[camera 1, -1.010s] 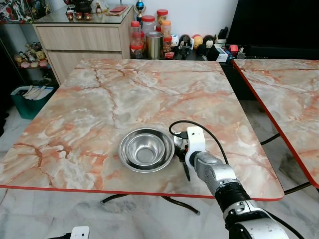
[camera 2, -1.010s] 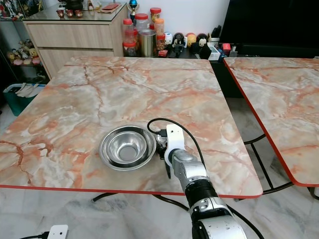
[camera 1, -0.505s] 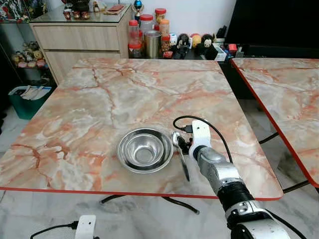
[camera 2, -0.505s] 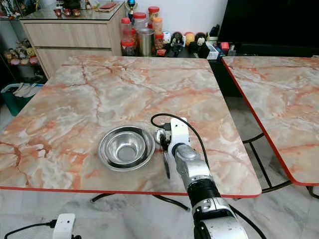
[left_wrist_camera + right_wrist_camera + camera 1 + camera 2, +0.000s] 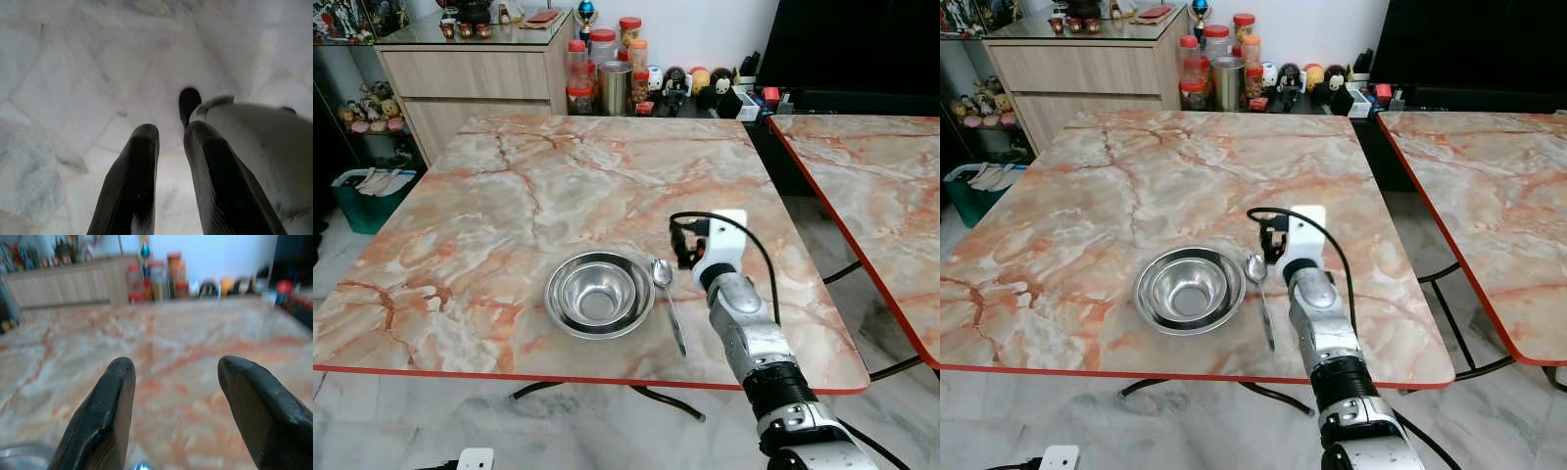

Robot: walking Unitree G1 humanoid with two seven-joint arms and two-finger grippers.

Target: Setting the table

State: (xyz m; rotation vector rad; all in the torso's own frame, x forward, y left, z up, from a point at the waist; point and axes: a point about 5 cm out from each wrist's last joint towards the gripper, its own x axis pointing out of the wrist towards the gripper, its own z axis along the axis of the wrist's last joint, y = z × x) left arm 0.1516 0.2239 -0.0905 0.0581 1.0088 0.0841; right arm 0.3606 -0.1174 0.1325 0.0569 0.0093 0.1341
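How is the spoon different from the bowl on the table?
The spoon is long and thin; the bowl is round and deep. The spoon lies flat beside the bowl, on its right, while the bowl sits upright with nothing in it. The bowl looks much wider. Both are shiny metal on the marble table.

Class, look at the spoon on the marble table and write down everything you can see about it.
The spoon looks like shiny metal, with a small oval head and a long thin handle. It lies flat on the table, just right of the steel bowl, very close to its rim; contact cannot be told. Its head points away from the robot, its handle toward the near edge. The right end effector is open above and beyond it, not holding it.
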